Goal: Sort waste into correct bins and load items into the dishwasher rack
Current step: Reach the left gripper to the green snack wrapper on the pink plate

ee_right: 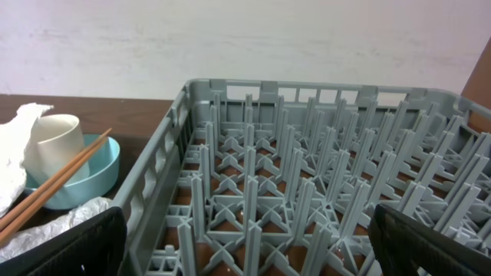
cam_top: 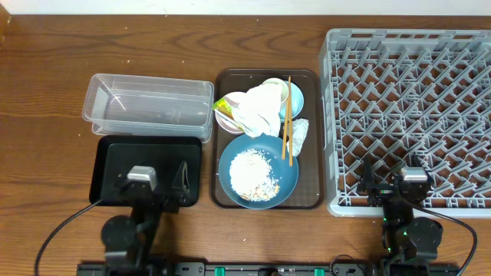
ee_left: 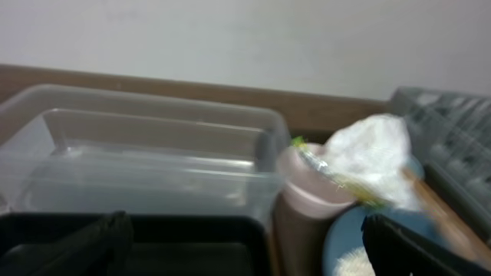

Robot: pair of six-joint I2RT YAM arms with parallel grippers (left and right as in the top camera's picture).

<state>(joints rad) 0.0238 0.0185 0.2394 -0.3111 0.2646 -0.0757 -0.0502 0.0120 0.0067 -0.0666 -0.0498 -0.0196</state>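
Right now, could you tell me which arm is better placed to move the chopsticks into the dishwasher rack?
Right, probably: the right gripper, open, hovers over the dishwasher rack's near edge, close to the chopsticks; the left gripper is over the black tray, farther off.

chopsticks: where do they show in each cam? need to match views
Overhead: chopsticks right of centre, lying lengthwise on the brown tray.
Left wrist: blurred, lower right, sticking out below the white napkin.
Right wrist: lower left, slanting across the light-blue dish.
Shared landmark: grey rack, right of them in every view.
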